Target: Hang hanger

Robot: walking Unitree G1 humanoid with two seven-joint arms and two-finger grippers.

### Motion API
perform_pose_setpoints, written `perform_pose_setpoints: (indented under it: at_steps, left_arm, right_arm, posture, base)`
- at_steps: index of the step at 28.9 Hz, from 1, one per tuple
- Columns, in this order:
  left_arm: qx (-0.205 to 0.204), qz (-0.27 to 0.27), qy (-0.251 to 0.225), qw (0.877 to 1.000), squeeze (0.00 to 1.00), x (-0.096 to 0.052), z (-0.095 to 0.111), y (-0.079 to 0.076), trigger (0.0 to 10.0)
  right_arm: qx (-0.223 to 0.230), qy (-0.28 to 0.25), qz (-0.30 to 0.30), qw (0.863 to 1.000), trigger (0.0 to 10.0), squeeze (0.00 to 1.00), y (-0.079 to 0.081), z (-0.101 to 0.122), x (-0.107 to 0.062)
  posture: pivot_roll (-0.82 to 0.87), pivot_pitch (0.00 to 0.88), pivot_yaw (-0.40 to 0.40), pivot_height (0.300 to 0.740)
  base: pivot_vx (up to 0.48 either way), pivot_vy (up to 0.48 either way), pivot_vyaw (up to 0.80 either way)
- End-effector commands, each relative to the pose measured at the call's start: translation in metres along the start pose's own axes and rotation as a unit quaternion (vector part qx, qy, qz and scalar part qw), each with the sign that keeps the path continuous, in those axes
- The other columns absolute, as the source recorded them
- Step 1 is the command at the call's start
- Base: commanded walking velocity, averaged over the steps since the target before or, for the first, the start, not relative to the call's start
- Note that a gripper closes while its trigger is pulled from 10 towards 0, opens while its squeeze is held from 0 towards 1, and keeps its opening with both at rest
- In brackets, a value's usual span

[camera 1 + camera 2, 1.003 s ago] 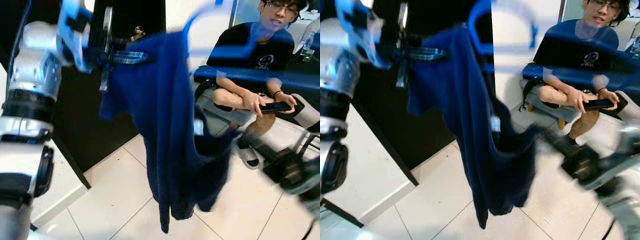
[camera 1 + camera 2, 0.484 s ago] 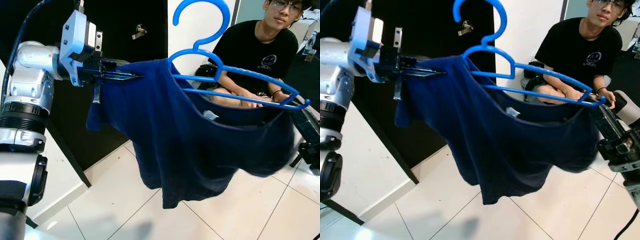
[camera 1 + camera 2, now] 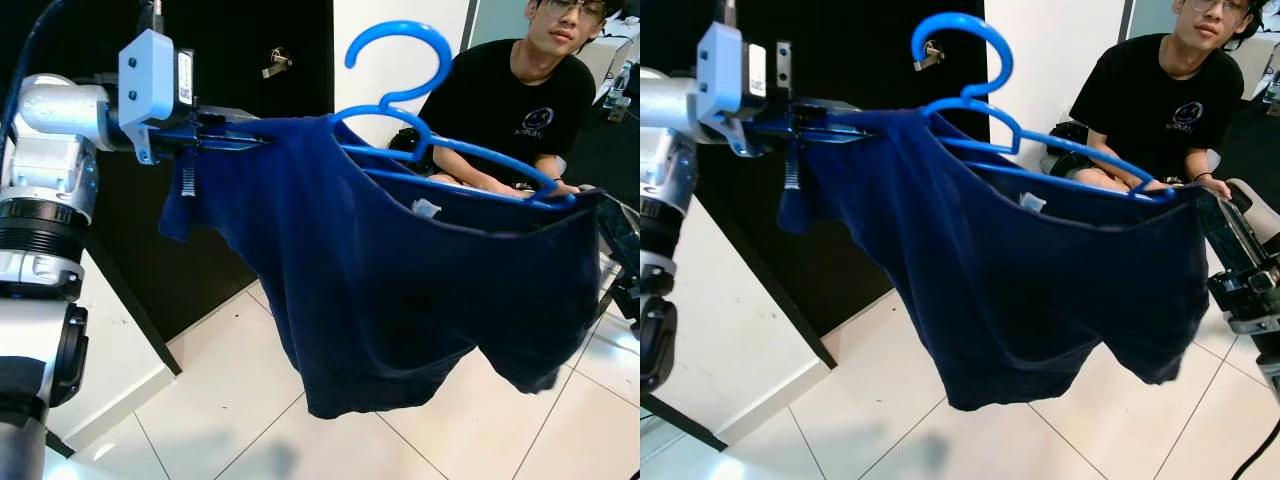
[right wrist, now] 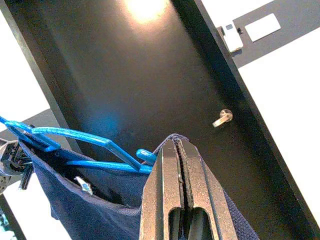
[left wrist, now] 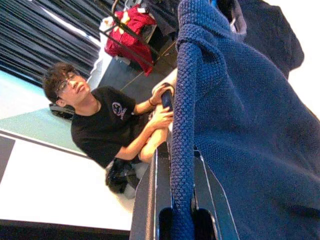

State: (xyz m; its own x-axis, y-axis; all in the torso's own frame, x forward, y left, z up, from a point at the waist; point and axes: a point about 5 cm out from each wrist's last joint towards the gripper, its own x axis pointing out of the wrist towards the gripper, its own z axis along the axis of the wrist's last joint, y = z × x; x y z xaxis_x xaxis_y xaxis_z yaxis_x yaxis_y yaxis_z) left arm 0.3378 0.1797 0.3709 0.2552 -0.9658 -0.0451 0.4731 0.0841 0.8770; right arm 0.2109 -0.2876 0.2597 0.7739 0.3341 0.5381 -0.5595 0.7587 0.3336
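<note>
Backdrop: black door (image 3: 240, 150), seated person (image 3: 520, 95) far right.
Change: blue hanger (image 3: 440, 150) steadier, navy shirt (image 3: 400, 270) spread wider; unhung.
Left gripper (image 3: 215, 135): pinching shirt.
Right gripper (image 4: 180, 165): pinching shirt.

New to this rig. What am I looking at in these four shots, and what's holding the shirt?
It is a humanoid robot with two silver arms ending in two-finger black grippers. The two wide pictures come from a stereo camera on its head; the other two come from cameras on its wrists, looking along the fingers. The left gripper pinches one shoulder of a dark blue shirt, and the right gripper pinches the other, stretching it in the air. A blue plastic hanger sits inside the shirt's neck. Behind are a black door, a white tiled floor and a seated person holding a phone.
</note>
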Motion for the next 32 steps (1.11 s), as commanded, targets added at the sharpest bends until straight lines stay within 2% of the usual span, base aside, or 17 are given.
perform_pose_setpoints:
  at_steps: [1, 14, 16, 17, 18, 19, 20, 23, 24, 25, 26, 29, 31, 32]
  left_arm:
    - [0.017, 0.010, 0.025, 0.999, 0.00, -0.010, 0.001, 0.005, 0.0]
    - [0.025, -0.011, 0.039, 0.999, 0.00, -0.001, -0.008, -0.005, 0.0]
    - [0.011, 0.005, 0.043, 0.999, 0.00, 0.010, -0.013, -0.009, 0.0]
    - [0.011, 0.005, 0.043, 0.999, 0.00, 0.010, -0.013, -0.009, 0.0]
    - [-0.003, 0.011, 0.044, 0.999, 0.00, 0.018, -0.018, -0.014, 0.0]
    - [-0.003, 0.011, 0.044, 0.999, 0.00, 0.018, -0.018, -0.014, 0.0]
    - [-0.020, 0.011, 0.038, 0.999, 0.00, 0.027, -0.023, -0.025, 0.0]
    - [-0.020, 0.011, 0.038, 0.999, 0.00, 0.027, -0.023, -0.025, 0.0]
    - [-0.036, 0.004, 0.027, 0.999, 0.00, 0.037, -0.028, -0.037, 0.0]
    - [-0.036, 0.004, 0.027, 0.999, 0.00, 0.037, -0.028, -0.037, 0.0]
    - [-0.049, -0.002, 0.018, 0.999, 0.00, 0.044, -0.031, -0.048, 0.0]
    - [-0.049, -0.002, 0.018, 0.999, 0.00, 0.044, -0.031, -0.048, 0.0]
    - [-0.058, -0.019, 0.028, 0.998, 0.00, 0.046, -0.038, -0.061, 0.0]
    - [-0.058, -0.019, 0.028, 0.998, 0.00, 0.046, -0.038, -0.061, 0.0]
  right_arm:
    - [0.005, -0.002, 0.000, 1.000, 0.0, 0.00, 0.000, 0.002, 0.002]
    - [0.012, 0.011, 0.000, 1.000, 0.0, 0.00, 0.001, -0.001, 0.007]
    - [0.020, 0.039, 0.012, 0.999, 0.0, 0.00, 0.008, -0.015, 0.015]
    - [0.020, 0.039, 0.012, 0.999, 0.0, 0.00, 0.008, -0.015, 0.015]
    - [0.026, 0.059, 0.023, 0.998, 0.0, 0.00, 0.013, -0.026, 0.022]
    - [0.026, 0.059, 0.023, 0.998, 0.0, 0.00, 0.013, -0.026, 0.022]
    - [0.030, 0.079, 0.039, 0.996, 0.0, 0.00, 0.020, -0.037, 0.032]
    - [0.030, 0.079, 0.039, 0.996, 0.0, 0.00, 0.020, -0.037, 0.032]
    - [0.030, 0.098, 0.059, 0.993, 0.0, 0.00, 0.028, -0.044, 0.042]
    - [0.030, 0.098, 0.059, 0.993, 0.0, 0.00, 0.028, -0.044, 0.042]
    - [0.028, 0.119, 0.087, 0.989, 0.0, 0.00, 0.035, -0.048, 0.052]
    - [0.028, 0.119, 0.087, 0.989, 0.0, 0.00, 0.035, -0.048, 0.052]
    - [0.002, 0.159, 0.144, 0.977, 0.0, 0.00, 0.043, -0.039, 0.068]
    - [0.002, 0.159, 0.144, 0.977, 0.0, 0.00, 0.043, -0.039, 0.068]
  posture:
    - [-0.06, 0.030, 0.066, 0.740]
    - [-0.06, 0.033, 0.061, 0.740]
    - [-0.06, 0.034, 0.060, 0.740]
    - [-0.06, 0.034, 0.060, 0.740]
    - [-0.06, 0.032, 0.059, 0.740]
    - [-0.06, 0.032, 0.059, 0.740]
    - [-0.07, 0.028, 0.058, 0.740]
    - [-0.07, 0.028, 0.058, 0.740]
    - [-0.07, 0.030, 0.052, 0.740]
    - [-0.07, 0.030, 0.052, 0.740]
    - [-0.07, 0.029, 0.050, 0.740]
    - [-0.07, 0.029, 0.050, 0.740]
    - [-0.08, 0.031, 0.035, 0.740]
    - [-0.08, 0.031, 0.035, 0.740]
  base:
    - [0.000, 0.000, 0.00]
    - [0.000, 0.000, 0.00]
    - [0.000, 0.000, 0.00]
    - [0.000, 0.000, 0.00]
    - [0.000, 0.000, 0.00]
    - [0.000, 0.000, 0.00]
    - [0.000, 0.000, 0.00]
    - [0.000, 0.000, 0.00]
    - [0.000, 0.000, 0.00]
    - [0.000, 0.000, 0.00]
    - [0.000, 0.000, 0.00]
    - [0.000, 0.000, 0.00]
    - [0.000, 0.000, 0.00]
    - [0.000, 0.000, 0.00]
